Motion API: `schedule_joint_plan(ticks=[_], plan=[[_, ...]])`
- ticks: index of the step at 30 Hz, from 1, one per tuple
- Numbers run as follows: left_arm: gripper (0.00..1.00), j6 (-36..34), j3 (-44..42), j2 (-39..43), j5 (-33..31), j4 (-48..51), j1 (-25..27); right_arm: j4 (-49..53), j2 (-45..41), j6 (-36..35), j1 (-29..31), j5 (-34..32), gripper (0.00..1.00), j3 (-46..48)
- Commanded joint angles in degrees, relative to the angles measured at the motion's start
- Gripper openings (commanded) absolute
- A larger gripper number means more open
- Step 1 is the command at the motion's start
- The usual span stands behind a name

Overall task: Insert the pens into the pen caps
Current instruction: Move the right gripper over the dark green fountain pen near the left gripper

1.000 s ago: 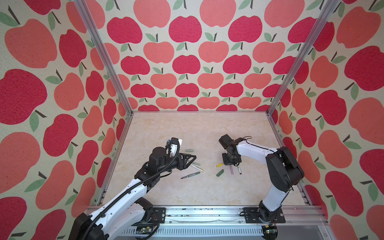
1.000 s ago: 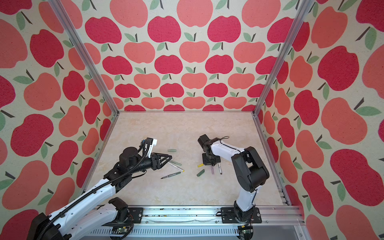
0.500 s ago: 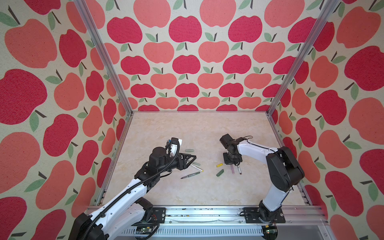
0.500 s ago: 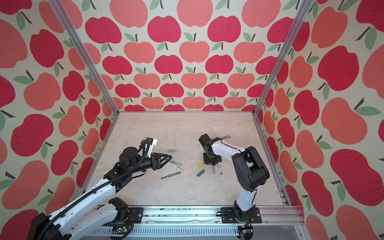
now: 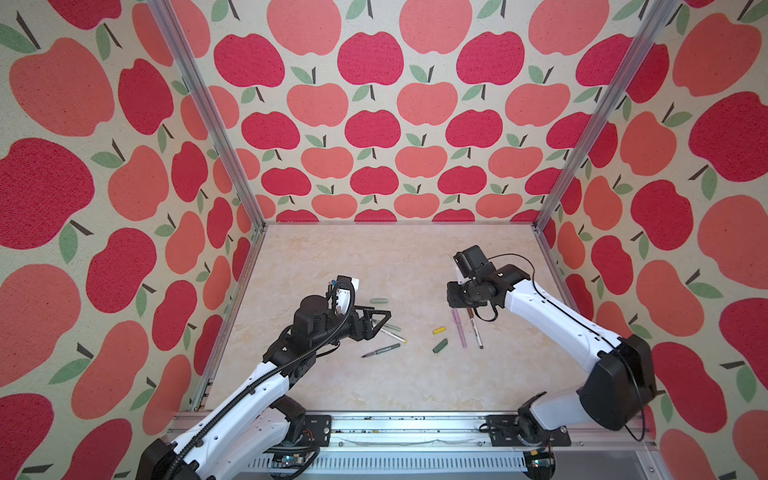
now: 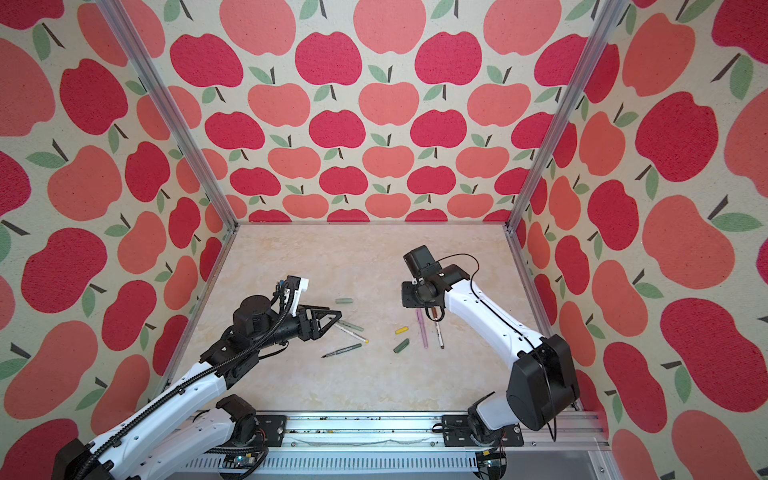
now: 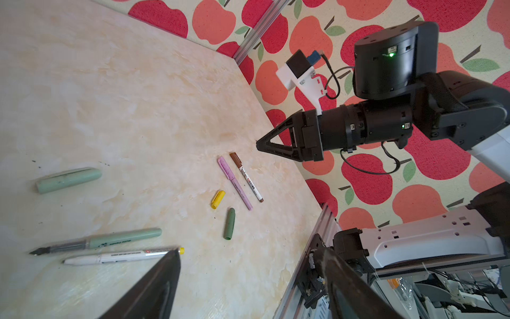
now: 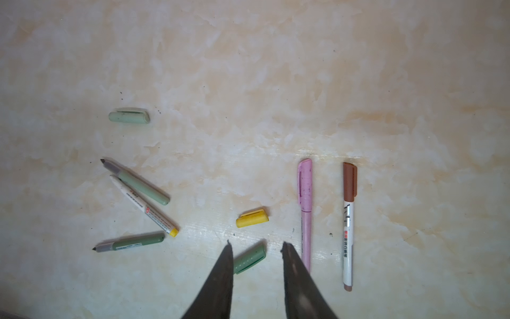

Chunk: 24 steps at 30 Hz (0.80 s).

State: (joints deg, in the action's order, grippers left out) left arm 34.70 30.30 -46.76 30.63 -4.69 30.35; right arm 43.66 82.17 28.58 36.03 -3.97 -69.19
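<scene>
Both top views showed a marbled cream bench walled by apple-print panels, pens and caps scattered, left claw gaping wide, right claw narrowly parted, both empty.

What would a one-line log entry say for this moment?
capped: pink pen, brown pen | uncapped: pale green pen, white pen, dark green pen | left gripper open, empty | right gripper open, empty
</scene>
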Motion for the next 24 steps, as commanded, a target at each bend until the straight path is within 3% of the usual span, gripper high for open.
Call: schedule_joint_plan(ticks=[1,10,16,24], plan=[[0.95,-0.8,1.8,2.4,-1.0,2.6,-1.8,-0.1,-0.3,2.2,2.1,4.8,0.34,0.3],[0.99,3.2,-0.8,9.8,-1.8,7.5,-7.1,-5.1,9.4,-0.7,11.9,9.8,0.37,-0.7],[0.99,6.0,-2.7,16.9,-9.2,16.1,-8.3,-6.0,18.4,-17.3,21.7,10.7,0.39,-7.7],[0.99,8.2,-6.7,33.6,-14.8,22.3,-9.6,-2.6,28.8,-31.8,25.6,11.5,0.44,-16.2]])
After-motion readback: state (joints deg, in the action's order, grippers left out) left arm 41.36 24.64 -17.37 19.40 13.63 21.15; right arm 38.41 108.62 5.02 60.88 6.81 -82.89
